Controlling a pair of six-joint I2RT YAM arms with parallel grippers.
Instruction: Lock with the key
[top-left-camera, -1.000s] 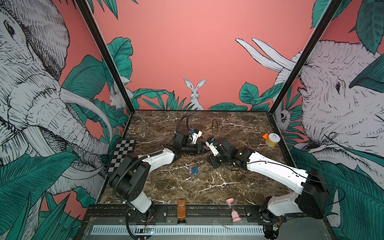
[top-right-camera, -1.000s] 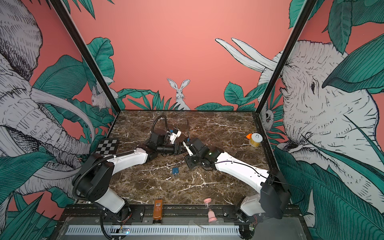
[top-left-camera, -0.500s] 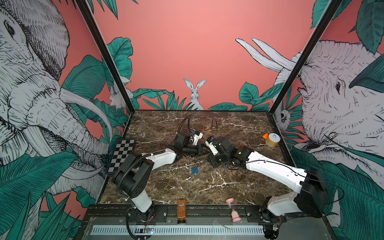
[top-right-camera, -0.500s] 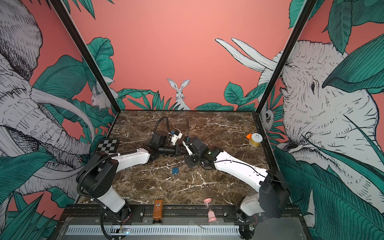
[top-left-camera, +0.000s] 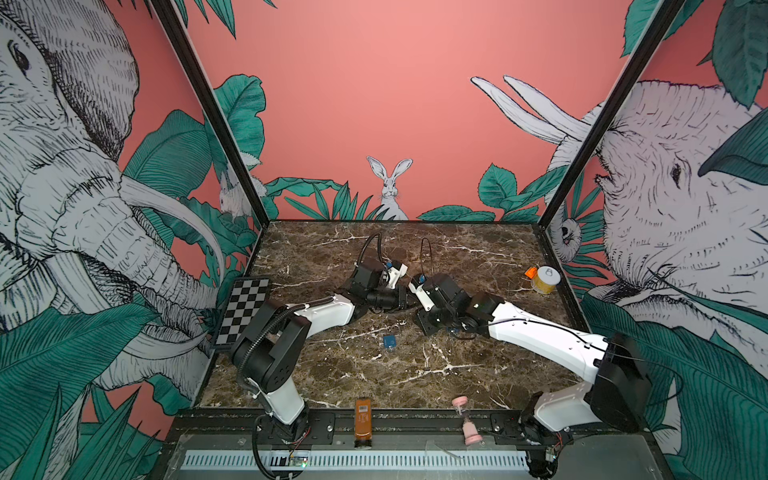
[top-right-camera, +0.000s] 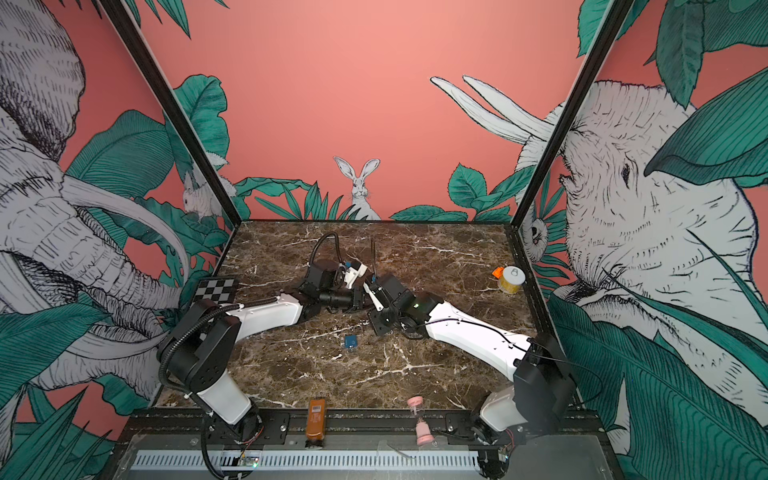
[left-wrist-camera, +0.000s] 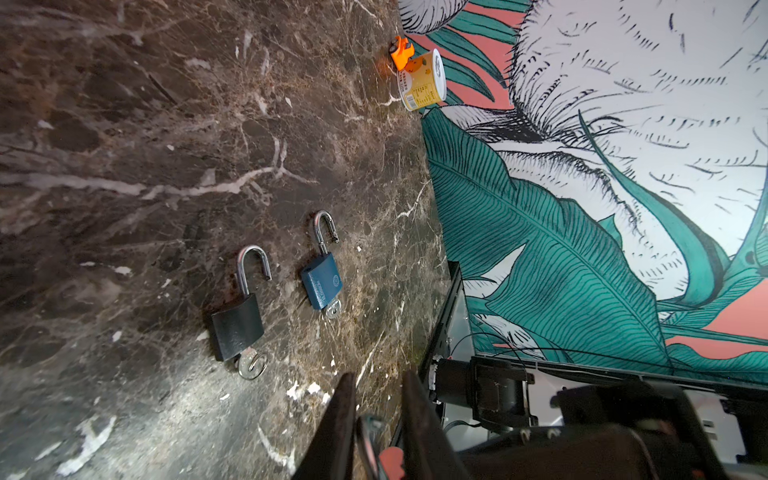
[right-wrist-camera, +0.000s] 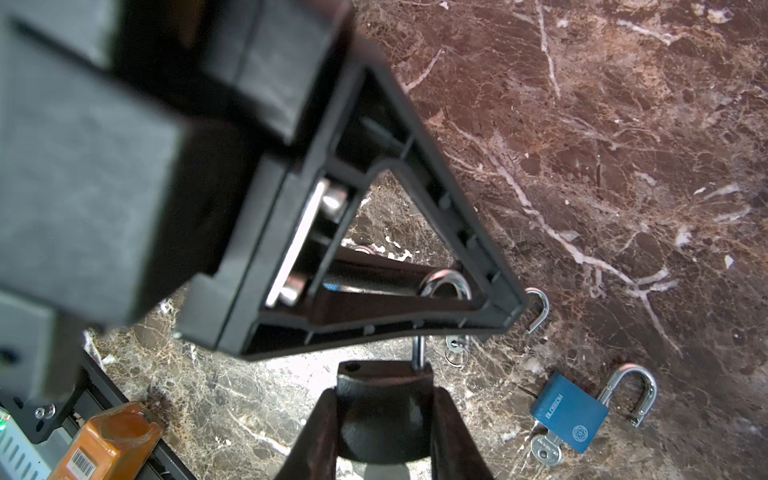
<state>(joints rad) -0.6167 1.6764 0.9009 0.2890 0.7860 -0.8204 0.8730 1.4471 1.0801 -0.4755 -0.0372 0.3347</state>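
Marble, dark brown with white veins, makes the tabletop (top-left-camera: 415, 374). At its 9 o'clock edge lies a checkerboard card (top-left-camera: 245, 307). Just toward 6 o'clock from where the two arms meet, a blue padlock (top-left-camera: 389, 342) lies flat, shackle open, its key (right-wrist-camera: 544, 451) in the keyhole. The left gripper (left-wrist-camera: 378, 376) points in from 8 o'clock; its jaws stand close, a narrow gap between them, and a chrome shackle (right-wrist-camera: 446, 286) loops through that gap (whether they truly pinch it, I cannot tell). That shackle rises from one hole of the black padlock (right-wrist-camera: 382, 415), the other hole bare, so the lock is open. The right gripper (right-wrist-camera: 384, 395), coming from 4 o'clock, is clamped on this padlock's body near the table's centre. A second black padlock (left-wrist-camera: 237, 328) lies on the marble just beside the blue one, open too, key and ring in its base. At 2 o'clock, by the right wall, stands a yellow can (top-left-camera: 544, 280) with a small orange piece (top-left-camera: 529, 273) just beside it.
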